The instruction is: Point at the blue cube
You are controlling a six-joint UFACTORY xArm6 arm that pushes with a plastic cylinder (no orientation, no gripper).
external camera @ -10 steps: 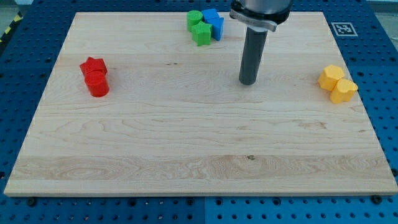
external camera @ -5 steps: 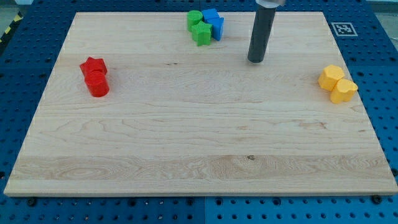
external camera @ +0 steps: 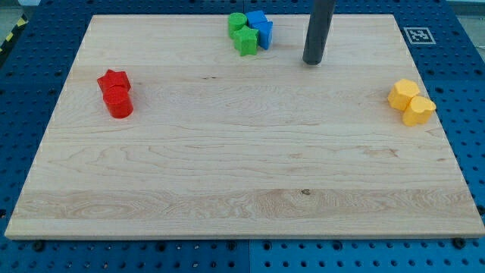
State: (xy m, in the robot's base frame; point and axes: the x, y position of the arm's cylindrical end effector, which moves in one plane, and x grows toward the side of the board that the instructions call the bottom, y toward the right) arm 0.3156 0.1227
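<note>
The blue cube (external camera: 258,18) sits near the board's top edge, in a tight cluster with another blue block (external camera: 264,32), a green cylinder (external camera: 237,23) and a green star-like block (external camera: 245,41). My tip (external camera: 312,61) rests on the wooden board (external camera: 227,152), to the right of this cluster and slightly lower in the view. A gap of bare wood lies between the tip and the blue blocks.
A red star-like block (external camera: 113,79) and a red cylinder (external camera: 119,102) sit together at the view's left. Two yellow blocks (external camera: 404,92) (external camera: 418,110) sit together at the view's right. A marker tag (external camera: 418,35) is at the board's top right corner.
My tip has moved toward the view's top and slightly right, from mid-board to level with the lower edge of the blue and green cluster. No block has moved.
</note>
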